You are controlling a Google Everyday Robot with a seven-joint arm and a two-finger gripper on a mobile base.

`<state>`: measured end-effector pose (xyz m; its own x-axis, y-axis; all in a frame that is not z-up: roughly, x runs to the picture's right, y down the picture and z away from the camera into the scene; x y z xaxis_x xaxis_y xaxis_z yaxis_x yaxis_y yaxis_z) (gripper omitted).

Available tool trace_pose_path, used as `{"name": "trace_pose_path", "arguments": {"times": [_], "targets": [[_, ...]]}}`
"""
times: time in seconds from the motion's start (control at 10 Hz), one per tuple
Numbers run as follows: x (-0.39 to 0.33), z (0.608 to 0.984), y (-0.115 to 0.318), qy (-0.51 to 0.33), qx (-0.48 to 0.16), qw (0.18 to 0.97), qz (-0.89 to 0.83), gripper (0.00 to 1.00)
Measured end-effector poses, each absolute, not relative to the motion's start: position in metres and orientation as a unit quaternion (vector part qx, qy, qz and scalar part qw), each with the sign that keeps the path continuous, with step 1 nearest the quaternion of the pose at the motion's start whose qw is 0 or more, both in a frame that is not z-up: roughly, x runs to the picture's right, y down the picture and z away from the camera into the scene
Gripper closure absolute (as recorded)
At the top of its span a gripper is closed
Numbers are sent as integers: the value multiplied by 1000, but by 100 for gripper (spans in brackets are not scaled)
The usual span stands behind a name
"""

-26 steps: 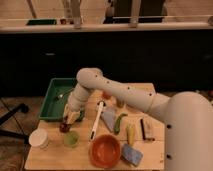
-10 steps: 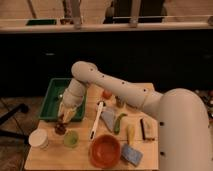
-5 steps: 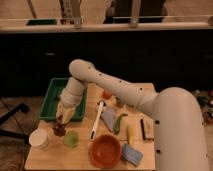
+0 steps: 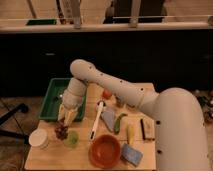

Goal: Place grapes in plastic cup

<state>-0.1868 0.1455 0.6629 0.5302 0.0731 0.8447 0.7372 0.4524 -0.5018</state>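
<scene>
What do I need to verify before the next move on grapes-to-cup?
1. Gripper lined up with the grapes: ok, it has them at its fingertips, near the table's front corner.
2. Grapes secured in the gripper: ok, they hang from its closed fingers.
3. Grapes in the plastic cup: not ok, they are outside it, close beside it on the side toward the white cup.
4. Plastic cup upright, mouth open: ok.
5. Short path from grapes to plastic cup: ok, nothing stands between them.
6. Orange bowl clear of the plastic cup: ok, apart on its other side.
</scene>
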Motion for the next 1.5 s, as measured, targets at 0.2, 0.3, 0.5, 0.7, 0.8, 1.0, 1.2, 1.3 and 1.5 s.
{"name": "trace_pose_path", "arguments": {"times": [0.2, 0.3, 0.5, 0.7, 0.8, 1.0, 1.2, 1.3, 1.5], "targets": [[-181, 663, 148, -429, -480, 730, -229, 99], [-179, 665, 150, -429, -484, 727, -230, 99], [-177, 669, 153, -429, -490, 721, -235, 99], [-174, 674, 156, -428, -492, 718, -241, 99], [-172, 678, 159, -426, -494, 718, -244, 99], [-171, 682, 163, -423, -492, 717, -256, 99], [-170, 687, 167, -419, -490, 717, -265, 99], [-173, 688, 169, -417, -487, 717, -274, 99], [-172, 692, 172, -413, -478, 722, -282, 99]]}}
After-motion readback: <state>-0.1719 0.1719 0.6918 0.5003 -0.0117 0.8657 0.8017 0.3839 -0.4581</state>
